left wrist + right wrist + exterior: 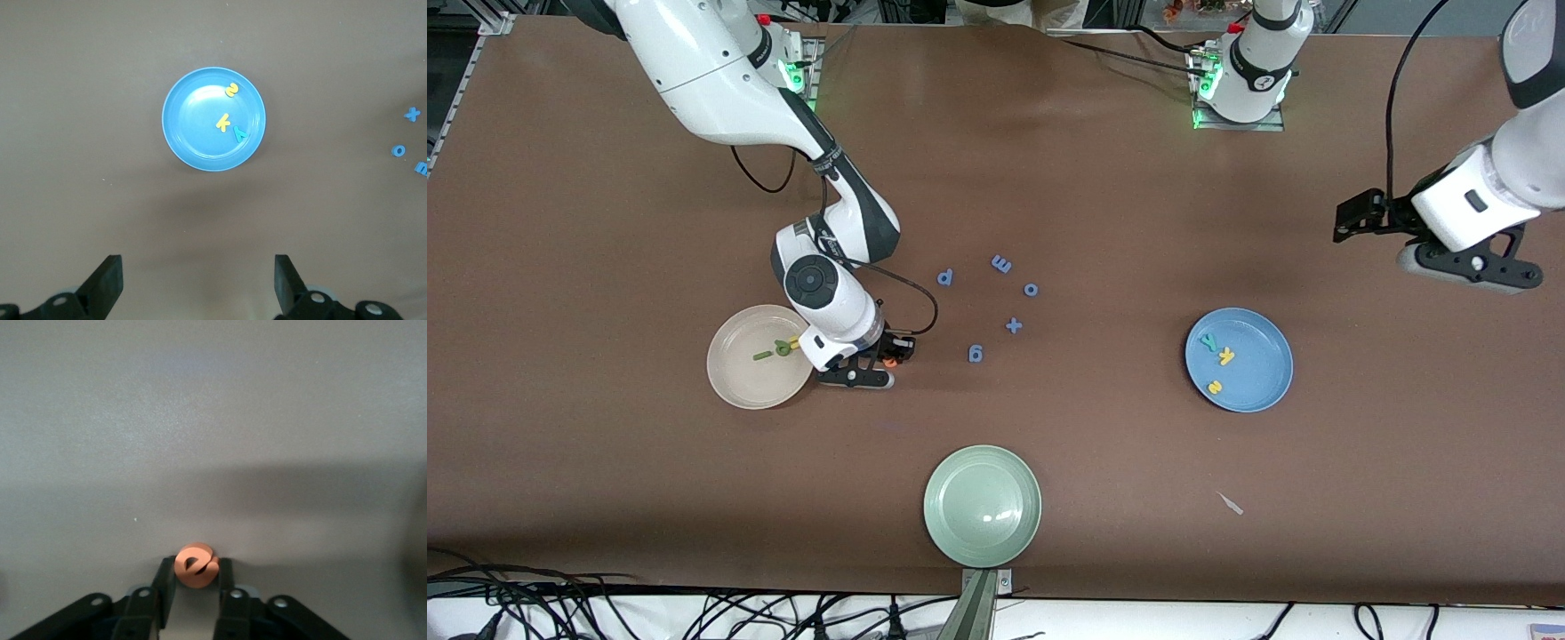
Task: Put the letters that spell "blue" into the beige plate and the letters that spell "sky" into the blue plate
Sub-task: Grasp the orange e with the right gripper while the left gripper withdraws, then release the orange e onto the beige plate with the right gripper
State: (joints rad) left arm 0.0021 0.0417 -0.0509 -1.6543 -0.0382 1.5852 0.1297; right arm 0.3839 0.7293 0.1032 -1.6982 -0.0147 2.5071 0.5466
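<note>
The right end effector (193, 577) was clenched on the orange "e" (195, 565), low at the tabletop (1049, 178) just beside the beige plate (734, 378), toward the blue letters. The left end effector (197, 283) was moving, released, high up and off to the side of the blue plate (193, 143).

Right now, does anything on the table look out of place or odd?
One thing: a small pale scrap lies on the table near the green plate, toward the left arm's end. It is no letter. Nothing looks spilled or damaged.

Bright, even overhead light; soft shadows on the table (1103, 178), glare on the green plate (983, 507).
</note>
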